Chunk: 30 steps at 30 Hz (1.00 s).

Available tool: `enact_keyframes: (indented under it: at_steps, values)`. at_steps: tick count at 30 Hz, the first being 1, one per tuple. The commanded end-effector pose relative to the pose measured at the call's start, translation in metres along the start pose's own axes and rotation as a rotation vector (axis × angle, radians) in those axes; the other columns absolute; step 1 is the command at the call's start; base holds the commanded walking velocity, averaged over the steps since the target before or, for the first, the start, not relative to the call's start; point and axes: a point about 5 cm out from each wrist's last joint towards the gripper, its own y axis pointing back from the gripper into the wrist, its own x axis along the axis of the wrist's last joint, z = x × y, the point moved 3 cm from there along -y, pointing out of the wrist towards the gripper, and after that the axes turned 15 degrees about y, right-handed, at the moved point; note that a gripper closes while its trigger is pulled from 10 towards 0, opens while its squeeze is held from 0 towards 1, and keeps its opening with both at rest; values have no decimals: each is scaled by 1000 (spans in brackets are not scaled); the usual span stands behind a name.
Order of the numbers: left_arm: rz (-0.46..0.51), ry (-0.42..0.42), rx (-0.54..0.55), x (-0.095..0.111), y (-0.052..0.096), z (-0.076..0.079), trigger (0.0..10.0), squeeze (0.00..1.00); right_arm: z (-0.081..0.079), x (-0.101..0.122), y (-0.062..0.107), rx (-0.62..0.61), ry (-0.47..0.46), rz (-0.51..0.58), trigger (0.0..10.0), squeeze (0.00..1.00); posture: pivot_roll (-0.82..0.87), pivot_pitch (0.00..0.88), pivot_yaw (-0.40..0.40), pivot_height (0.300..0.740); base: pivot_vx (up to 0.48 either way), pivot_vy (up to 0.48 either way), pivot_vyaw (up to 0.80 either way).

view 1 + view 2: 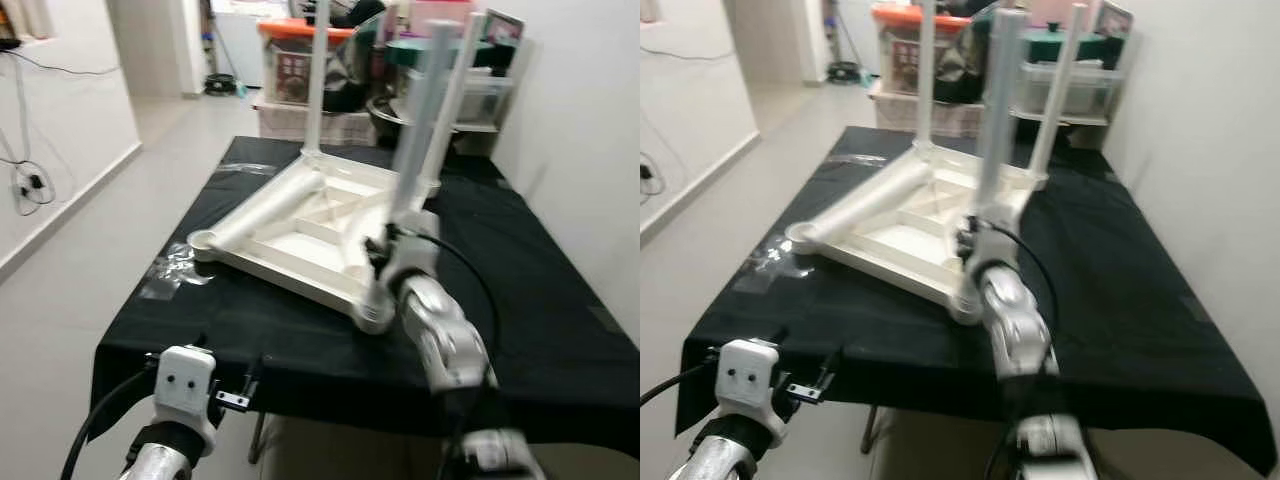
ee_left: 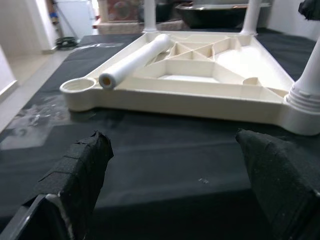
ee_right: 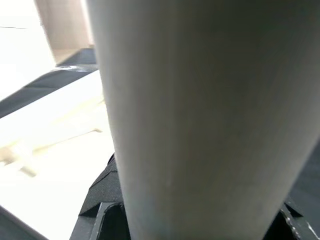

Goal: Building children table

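Nearest me, the left gripper [image 2: 175, 175] hovered with its fingers spread apart over the front edge of the black-covered workbench [image 1: 560, 330]. Just beyond, the right gripper [image 1: 385, 245] was clenched around an upright white leg [image 1: 415, 130] at the near corner of the upturned tabletop [image 1: 300, 235]. A loose leg [image 2: 135, 60] lay across that tabletop; two more legs stood at its far corners.

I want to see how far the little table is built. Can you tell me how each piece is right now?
Tabletop: upside down on the black cloth.
Two far legs: standing upright in their corners.
Near leg: upright at the near corner, gripped by the right tool.
Loose leg: lying across the tabletop.
Left corner socket: empty.
Left tool: open, holding nothing.
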Motion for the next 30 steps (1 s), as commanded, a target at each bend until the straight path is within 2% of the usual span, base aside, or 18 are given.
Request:
enact_keyframes:
  at_steps: [1, 2, 4, 5, 6, 10, 11, 12, 13, 14, 17, 19, 21, 22, 23, 27, 28, 30]
  values:
    - [-13, 11, -13, -1, 0, 1, 10000, 0, -6, -21, 17, 37, 19, -90, 10000, 0, 68, 0, -79, 740, 0, 0, 0]
    - [-13, 11, -13, -1, 0, 1, 10000, 0, -6, -21, 17, 37, 19, -90, 10000, 0, 68, 0, -79, 740, 0, 0, 0]
    - [-15, 13, -16, -2, -1, 1, 10000, 0, -27, 11, 26, 182, 8, 66, 10000, 0, 56, 0, -75, 740, 0, 0, 0]
    - [-15, 13, -16, -2, -1, 1, 10000, 0, -27, 11, 26, 182, 8, 66, 10000, 0, 56, 0, -75, 740, 0, 0, 0]
    - [-15, 16, -21, -3, -2, 3, 10000, 0, -32, 26, 26, 224, -8, 140, 10000, 1000, 55, 0, -76, 740, 0, 0, 0]
    - [-14, 19, -34, -4, -5, 6, 10000, 0, -37, 52, 21, 313, -47, 231, 10000, 1000, 63, 0, -80, 740, 0, 0, 0]
    - [-14, 17, -34, -3, -4, 5, 10000, 0, -43, 67, 24, 467, -46, 303, 10000, 0, 75, 0, -84, 740, 0, 0, 0]
    - [-14, 17, -34, -3, -4, 5, 10000, 0, -43, 67, 24, 467, -46, 303, 10000, 0, 75, 0, -84, 740, 0, 0, 0]
    - [-13, 15, -28, -2, -4, 2, 10000, 0, -51, 83, 46, 876, 20, 461, 10000, 0, 78, 0, -82, 740, 0, 0, 0]
    - [-12, 14, -30, -2, -4, 2, 10000, 0, -50, 79, 50, 993, 50, 477, 10000, 0, 80, 0, -84, 740, 0, 0, 0]
    - [-11, 11, -34, -2, -5, 2, 10000, 0, -48, 71, 46, 1030, 89, 467, 10000, 0, 90, 0, -92, 740, 0, 0, 0]
    - [-5, 8, -35, -2, -7, 4, 10000, 0, -53, 51, 41, 1080, 137, 393, 10000, 0, 95, 0, -105, 740, 0, 0, 0]
    - [-4, 9, -35, -2, -8, 5, 10000, 0, -58, 45, 42, 1107, 149, 369, 10000, 0, 95, 0, -105, 740, 0, 0, 0]
    - [-3, 11, -35, -2, -8, 6, 10000, 0, -63, 38, 45, 1134, 152, 342, 5725, 0, 99, 0, -114, 740, 0, 0, 0]
    - [-2, 12, -33, -2, -8, 6, 10000, 0, -68, 32, 42, 1104, 159, 301, 0, 0, 103, 0, -115, 740, 0, 0, 0]
    - [-3, 13, -24, -2, -6, 4, 10000, 0, -69, 18, 29, 998, 179, 200, 0, 0, 107, 0, -112, 740, 0, 0, 0]
    - [-4, 12, -19, -1, -4, 2, 10000, 0, -61, 6, 10, 832, 186, 92, 0, 0, 104, 0, -106, 740, 0, 0, 0]
    - [-4, 12, -19, -1, -4, 2, 10000, 0, -61, 6, 10, 832, 186, 92, 0, 0, 104, 0, -106, 740, 0, 0, 0]
